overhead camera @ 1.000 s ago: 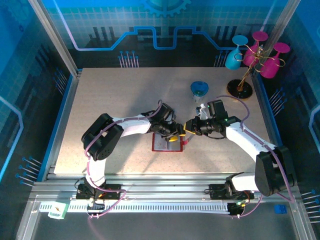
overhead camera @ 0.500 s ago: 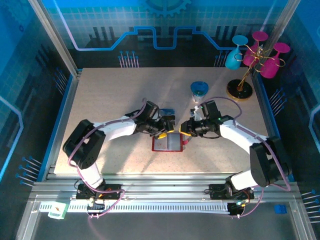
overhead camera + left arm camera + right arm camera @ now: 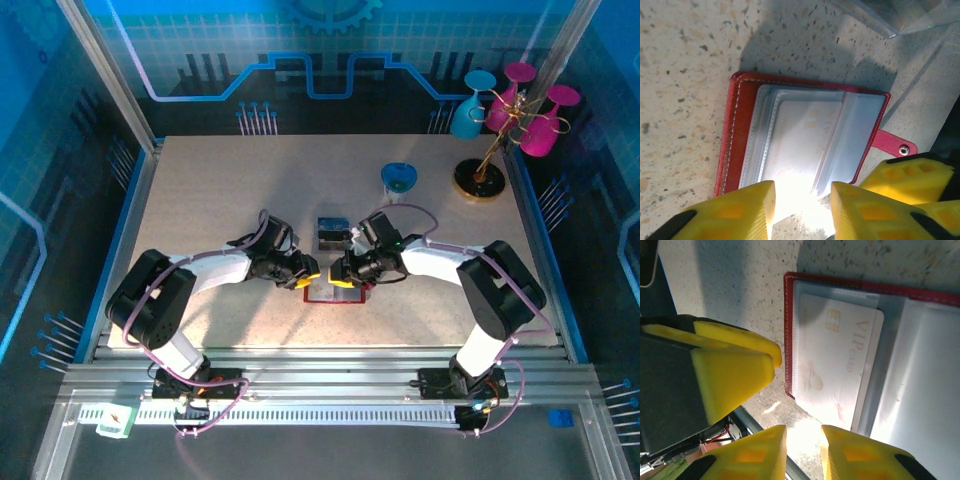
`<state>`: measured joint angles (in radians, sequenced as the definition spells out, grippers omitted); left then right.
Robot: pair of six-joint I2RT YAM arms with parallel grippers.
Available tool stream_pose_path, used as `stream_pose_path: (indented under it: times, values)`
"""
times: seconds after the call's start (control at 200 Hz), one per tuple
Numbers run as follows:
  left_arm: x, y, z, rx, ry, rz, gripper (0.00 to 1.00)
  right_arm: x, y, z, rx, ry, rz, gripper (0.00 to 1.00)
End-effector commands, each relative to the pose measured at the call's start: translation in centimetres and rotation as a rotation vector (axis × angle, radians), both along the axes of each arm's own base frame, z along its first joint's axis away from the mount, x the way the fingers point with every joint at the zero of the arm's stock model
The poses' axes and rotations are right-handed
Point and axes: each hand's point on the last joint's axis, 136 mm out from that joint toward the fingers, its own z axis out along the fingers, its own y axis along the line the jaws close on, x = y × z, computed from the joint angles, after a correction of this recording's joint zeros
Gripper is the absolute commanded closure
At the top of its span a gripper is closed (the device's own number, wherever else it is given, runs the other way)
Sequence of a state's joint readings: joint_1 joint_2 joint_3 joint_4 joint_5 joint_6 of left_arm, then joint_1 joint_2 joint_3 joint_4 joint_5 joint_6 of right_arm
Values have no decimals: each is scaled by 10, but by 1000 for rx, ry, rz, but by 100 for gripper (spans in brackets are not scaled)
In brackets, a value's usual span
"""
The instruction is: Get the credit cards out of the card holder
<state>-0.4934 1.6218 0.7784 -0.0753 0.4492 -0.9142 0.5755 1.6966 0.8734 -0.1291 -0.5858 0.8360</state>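
The left gripper (image 3: pixel 802 209) has its yellow fingers parted with nothing between them, and it is narrower than it was a moment ago. It has moved out to the left and now sits low at the near-left edge of the card holder (image 3: pixel 735 130), which lies open and flat on the table (image 3: pixel 680 60) directly ahead of its fingertips. Just off its right side is the right gripper (image 3: pixel 803 444), which has swung in over the holder. Its jaws stand a small way apart and empty, poised at the holder's edge with the left gripper's fingers close alongside. In the grey see-through pocket straight in front of both grippers a pale pink card (image 3: pixel 835 355) is still fully seated, chip and lettering showing through the plastic. Farther out, beyond the holder and away from both grippers, a blue-and-dark card (image 3: pixel 331 232) rests on the table where the left gripper partly hid it a moment ago. A clear plastic piece (image 3: pixel 900 17) sits in that same direction, though I cannot tell whether the card lies on it. So one card seems to be out and released, at least the pink one remains, and both grippers look set to work it free of its pocket.
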Motion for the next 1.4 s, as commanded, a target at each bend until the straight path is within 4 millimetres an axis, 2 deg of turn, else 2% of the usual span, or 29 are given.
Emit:
stream_pose_path:
  times: [0.0, 0.42, 0.805, 1.396]
  values:
    - [-5, -4, 1, -37, -7, -42, 72, 4, 10, 2, 18, -5, -11, 75]
    - [-12, 6, -21, 36, 29, -61, 88, 4, 8, -20, -23, 37, -25, 76]
    - [-16, 9, -28, 61, 45, -73, 89, 5, 5, -29, -53, 49, -26, 76]
    - [-16, 10, -25, 66, 41, -73, 89, 3, -7, -39, -143, 42, -9, 75]
